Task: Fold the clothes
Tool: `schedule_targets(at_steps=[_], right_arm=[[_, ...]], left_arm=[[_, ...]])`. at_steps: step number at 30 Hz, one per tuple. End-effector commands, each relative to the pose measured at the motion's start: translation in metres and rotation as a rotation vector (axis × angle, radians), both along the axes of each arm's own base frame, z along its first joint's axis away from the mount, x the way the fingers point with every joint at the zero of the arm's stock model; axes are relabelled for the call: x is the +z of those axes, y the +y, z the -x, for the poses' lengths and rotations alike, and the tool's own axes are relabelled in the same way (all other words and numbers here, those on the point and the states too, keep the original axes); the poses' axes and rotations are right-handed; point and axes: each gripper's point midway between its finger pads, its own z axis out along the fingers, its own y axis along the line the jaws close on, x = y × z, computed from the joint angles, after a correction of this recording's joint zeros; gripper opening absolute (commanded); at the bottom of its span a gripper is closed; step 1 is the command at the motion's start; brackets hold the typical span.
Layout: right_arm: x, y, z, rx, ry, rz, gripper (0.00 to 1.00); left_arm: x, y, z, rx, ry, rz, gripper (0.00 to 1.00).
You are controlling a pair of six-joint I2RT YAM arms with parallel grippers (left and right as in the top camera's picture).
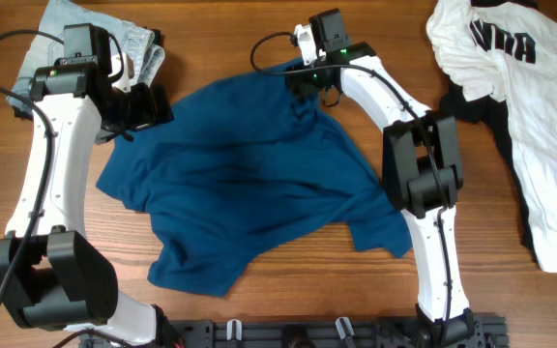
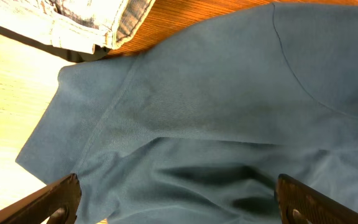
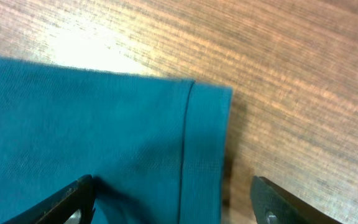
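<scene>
I'm holding my left gripper (image 2: 179, 202) spread wide above a shoulder of the dark-blue shirt (image 1: 259, 184), which is lying rumpled mid-desk (image 1: 385, 29). My right gripper (image 3: 173, 199), less widely spread, is hovering over its hemmed edge (image 3: 207, 143). I'm reading this as the grab-and-flatten step, and next I'm needing clean pinches on both corners.

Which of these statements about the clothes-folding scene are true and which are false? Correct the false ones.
1. The dark-blue shirt lies rumpled and unfolded on the table. True.
2. The white shirt with black lettering lies on top of the dark-blue shirt. False: it lies apart, beyond the right arm.
3. The left gripper has its jaws open above the dark-blue shirt. True.
4. The right gripper is shut on the dark-blue shirt. False: its jaws stand open over a hemmed edge.
5. A pale denim garment lies near the left gripper. True.
</scene>
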Motion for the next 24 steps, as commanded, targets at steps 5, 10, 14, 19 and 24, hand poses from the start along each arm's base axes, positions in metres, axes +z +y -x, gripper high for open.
schedule_targets(at_steps=[5, 10, 14, 19, 24], right_arm=[[-0.090, -0.013, 0.024, -0.031, 0.132, 0.073, 0.63], [-0.085, 0.005, 0.017, -0.007, 0.091, 0.041, 0.13], [-0.060, 0.014, -0.005, -0.010, 0.018, 0.011, 0.04], [0.008, 0.027, -0.041, -0.010, -0.096, -0.033, 0.04], [0.083, 0.044, -0.075, 0.008, -0.279, -0.115, 0.04]], left_arm=[[0.004, -0.001, -0.005, -0.021, -0.018, 0.004, 1.00], [0.002, -0.001, -0.008, -0.021, -0.021, 0.004, 1.00], [0.003, -0.001, -0.012, -0.022, -0.037, 0.002, 1.00], [0.004, -0.001, -0.015, -0.022, -0.048, 0.002, 1.00], [0.007, 0.000, -0.023, -0.022, -0.087, -0.002, 1.00]])
